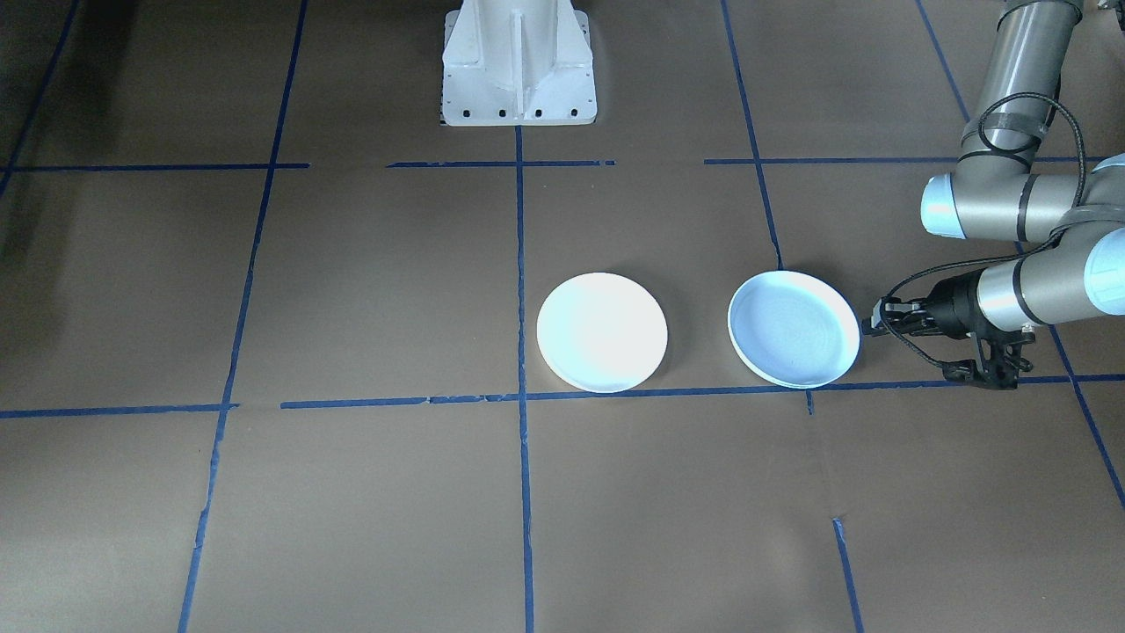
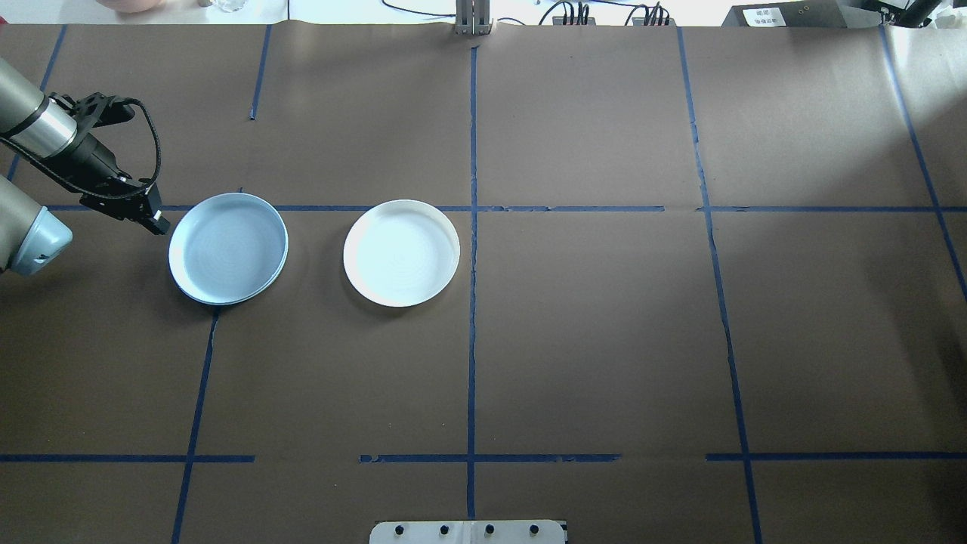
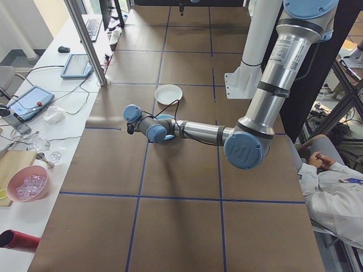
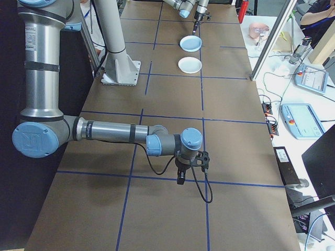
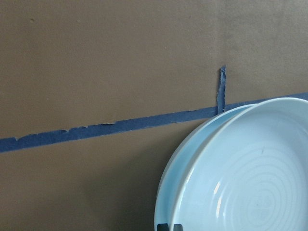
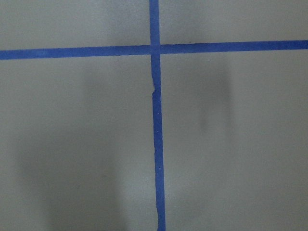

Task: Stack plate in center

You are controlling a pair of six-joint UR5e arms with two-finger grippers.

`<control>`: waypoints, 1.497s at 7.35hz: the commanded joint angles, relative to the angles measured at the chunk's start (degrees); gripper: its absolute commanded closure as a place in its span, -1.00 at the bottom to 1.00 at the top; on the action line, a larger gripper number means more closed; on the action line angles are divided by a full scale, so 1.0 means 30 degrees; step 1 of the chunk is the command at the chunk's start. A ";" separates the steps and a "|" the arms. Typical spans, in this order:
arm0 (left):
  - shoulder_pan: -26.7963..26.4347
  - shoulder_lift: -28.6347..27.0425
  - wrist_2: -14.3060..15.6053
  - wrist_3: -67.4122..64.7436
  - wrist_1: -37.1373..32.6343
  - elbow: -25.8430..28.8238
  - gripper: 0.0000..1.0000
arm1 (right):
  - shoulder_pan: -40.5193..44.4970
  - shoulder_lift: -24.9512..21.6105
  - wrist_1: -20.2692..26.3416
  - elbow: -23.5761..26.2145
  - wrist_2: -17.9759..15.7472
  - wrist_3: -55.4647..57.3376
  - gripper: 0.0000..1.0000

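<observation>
The center plate [image 2: 227, 249], pale bluish-white with a raised rim, lies flat on the brown table left of the middle line; it also shows in the front view [image 1: 794, 330] and the left wrist view [image 5: 250, 183]. A brighter, flat white plate [image 2: 401, 253] lies beside it, closer to the middle tape line. My left gripper [image 2: 157, 221] hangs low just off the bluish plate's outer rim, with its fingers together and nothing between them. My right gripper [image 4: 180, 180] points down at bare table far from both plates, and I cannot tell whether it is open or shut.
Blue tape lines [image 2: 471, 302] grid the brown table. The robot's white base [image 1: 518, 66] stands at the table's edge. Side benches carry tablets, a pink bowl [image 3: 26, 186] and cables. A seated person [image 3: 334, 187] shows beside the table.
</observation>
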 commanded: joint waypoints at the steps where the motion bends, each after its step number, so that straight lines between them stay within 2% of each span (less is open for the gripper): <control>1: -0.0005 -0.0023 0.0003 -0.0015 -0.0061 -0.0016 -0.48 | -0.0008 0.0000 0.0000 0.0000 0.0000 0.0000 -1.00; 4: 0.0141 -0.1948 0.0734 -0.2726 -0.0062 -0.0017 -0.47 | 0.0021 0.0000 0.0000 -0.0029 0.0000 0.0000 -1.00; 5: 0.0664 -0.2682 0.1055 -0.4189 -0.0062 -0.0103 -0.55 | -0.0008 0.0000 0.0000 0.0000 0.0000 0.0000 -1.00; 6: 0.1568 -0.3240 0.2334 -0.5741 -0.0323 -0.0597 -1.00 | -0.0008 0.0000 0.0000 0.0000 0.0000 0.0000 -1.00; 7: 0.2564 -0.3565 0.3217 -0.7700 -0.1021 -0.0921 -1.00 | -0.0008 0.0000 0.0000 0.0000 0.0000 0.0000 -1.00; 8: 0.2980 -0.3945 0.3313 -0.8880 -0.1173 -0.1128 -1.00 | -0.0008 0.0000 0.0000 0.0000 0.0000 0.0000 -1.00; 10: 0.4877 -0.4241 0.5178 -0.9939 -0.1813 -0.1276 -1.00 | -0.0008 0.0000 0.0000 0.0000 0.0000 0.0000 -1.00; 11: 0.5381 -0.4242 0.5421 -1.0903 -0.2632 -0.1160 -1.00 | 0.0021 0.0000 0.0000 0.0000 0.0000 0.0000 -1.00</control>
